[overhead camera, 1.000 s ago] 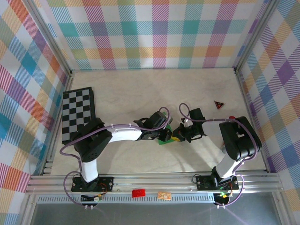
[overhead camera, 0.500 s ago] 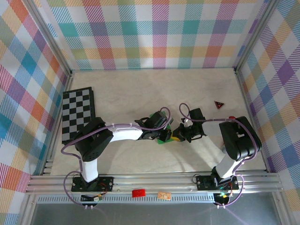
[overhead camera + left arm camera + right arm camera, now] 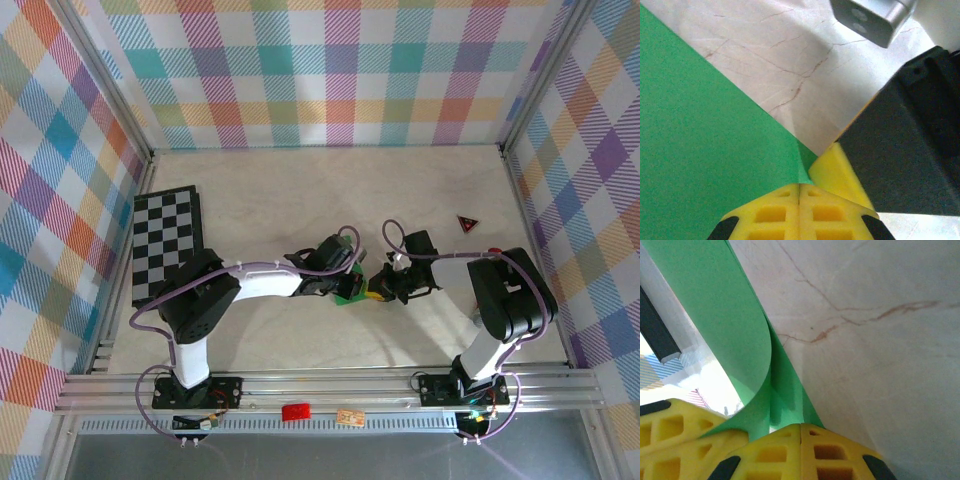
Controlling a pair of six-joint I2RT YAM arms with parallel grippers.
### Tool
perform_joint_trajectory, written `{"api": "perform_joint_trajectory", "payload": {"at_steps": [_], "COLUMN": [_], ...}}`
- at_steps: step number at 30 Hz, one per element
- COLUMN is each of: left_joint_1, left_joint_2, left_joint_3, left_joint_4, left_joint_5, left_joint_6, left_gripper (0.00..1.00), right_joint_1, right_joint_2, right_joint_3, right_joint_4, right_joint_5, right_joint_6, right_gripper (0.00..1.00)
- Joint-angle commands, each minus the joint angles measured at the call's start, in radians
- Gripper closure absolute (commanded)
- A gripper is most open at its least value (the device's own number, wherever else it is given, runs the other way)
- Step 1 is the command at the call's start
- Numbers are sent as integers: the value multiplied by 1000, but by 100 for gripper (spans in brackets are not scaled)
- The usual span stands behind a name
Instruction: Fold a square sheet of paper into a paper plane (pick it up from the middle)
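The square sheet of paper (image 3: 349, 294) is bright green and lies bent between my two grippers at the table's middle. In the left wrist view the sheet of paper (image 3: 705, 145) covers the left side, and my left gripper (image 3: 799, 187) is shut on its corner. My right gripper's yellow finger (image 3: 837, 175) touches that same corner. In the right wrist view the paper (image 3: 725, 315) curls upward in a loop, and my right gripper (image 3: 800, 426) is shut on its folded edge. From above, the left gripper (image 3: 353, 283) and right gripper (image 3: 377, 288) nearly meet. The paper plane is out of view.
A black-and-white chessboard (image 3: 167, 243) lies at the left edge of the table. A small red-and-black triangle (image 3: 467, 223) and a red cylinder (image 3: 497, 252) sit at the right. Plaid walls enclose three sides, and a metal rail (image 3: 330, 388) runs along the front.
My left gripper's jaws have shut on the green paper, and that wrist has shifted slightly left. The right arm has held still.
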Motion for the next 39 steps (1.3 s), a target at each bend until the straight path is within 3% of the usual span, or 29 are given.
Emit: {"api": "perform_joint_trajectory", "payload": {"at_steps": [1,7,18,39], "left_joint_1": [17,24,23,23], "left_joint_2": [-46,-47,-60,-64], "left_joint_3": [-19,-23,-22,-24], "left_joint_4": [25,43,60,69], "left_joint_5": [30,74,124,114], "left_joint_6": [-9,-22,-52,-66], "left_gripper": [100,100,100,100], "right_joint_1": [3,16,17,35], "right_joint_2": [39,30,-118,-33], "right_joint_3": [5,30,30,1], "right_joint_4": [-62,-117,-14,62], "right_joint_5": [117,165,75,30], "right_joint_6": [-29,-57,-15,26], "right_gripper": [96,96,93,93]}}
